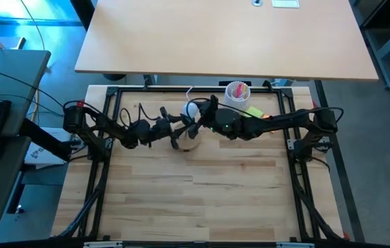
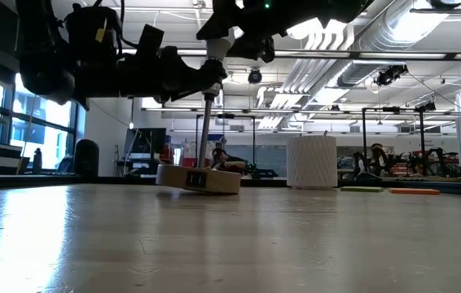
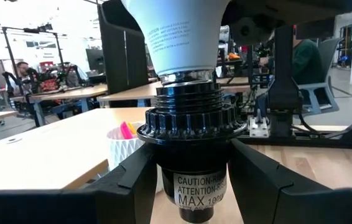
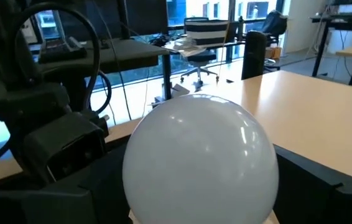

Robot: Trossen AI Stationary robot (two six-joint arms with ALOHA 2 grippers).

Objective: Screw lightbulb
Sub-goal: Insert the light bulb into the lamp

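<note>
A small lamp stand has a round wooden base (image 2: 198,179) that sits tilted on the table, with a thin pole (image 2: 205,130) rising to a black ribbed socket (image 3: 191,124). The white lightbulb (image 4: 201,162) stands with its silvery neck (image 3: 185,76) in that socket. My left gripper (image 3: 193,168) comes from the table's left and is shut on the socket. My right gripper (image 4: 201,193) comes level from the right, open, with a finger on each side of the bulb's globe (image 1: 191,109). My left gripper pinches the socket's smooth lower barrel (image 3: 166,177), under the ribbed collar, between its two fingers (image 3: 126,186). The fingers come nearly level from the table's left and lie across the upright socket. The stand is tilted, with its base on the table. My right gripper has its fingers (image 4: 306,180) close beside the globe; whether they touch it, I cannot tell.
A white ribbed cup (image 1: 237,91) with pink contents stands behind the stand at the far edge. Beside it, a flat green thing (image 1: 253,111) and an orange one lie under the right arm. A second tabletop (image 1: 229,34) lies beyond. The near half of the table is bare wood (image 1: 195,200).
</note>
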